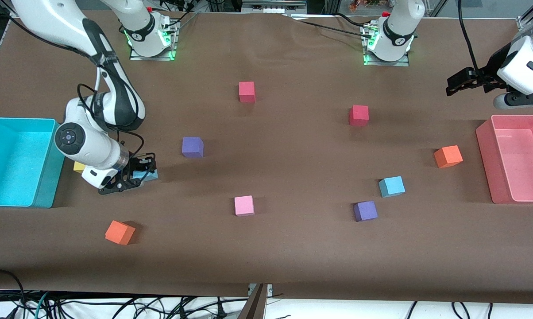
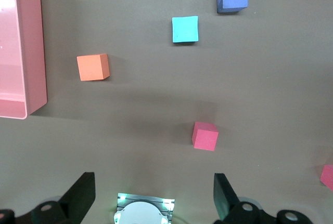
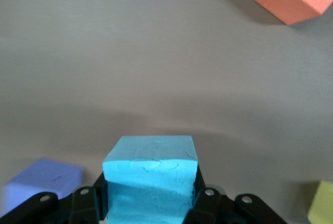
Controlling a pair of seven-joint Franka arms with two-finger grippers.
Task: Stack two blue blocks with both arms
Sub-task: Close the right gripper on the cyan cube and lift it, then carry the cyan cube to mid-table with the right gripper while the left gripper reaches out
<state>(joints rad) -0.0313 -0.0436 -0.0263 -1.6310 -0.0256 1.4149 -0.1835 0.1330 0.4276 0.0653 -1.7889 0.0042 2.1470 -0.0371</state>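
Note:
One blue block (image 1: 148, 175) sits between the fingers of my right gripper (image 1: 136, 176), lifted above the table beside the cyan bin. In the right wrist view this blue block (image 3: 151, 174) fills the gap of the right gripper (image 3: 151, 203), with both fingers pressed on its sides. The second blue block (image 1: 391, 186) lies on the table toward the left arm's end; it also shows in the left wrist view (image 2: 185, 29). My left gripper (image 1: 459, 84) is open, empty and held high near the pink bin; its jaws stand wide apart in the left wrist view (image 2: 154, 187).
A cyan bin (image 1: 45, 195) stands at the right arm's end, a pink bin (image 1: 485, 146) at the left arm's end. Purple cubes (image 1: 192, 147) (image 1: 365, 211), red cubes (image 1: 246, 91) (image 1: 359, 115), orange cubes (image 1: 448, 156) (image 1: 120, 232), a pink cube (image 1: 244, 205) and a yellow cube (image 1: 79, 167) are scattered.

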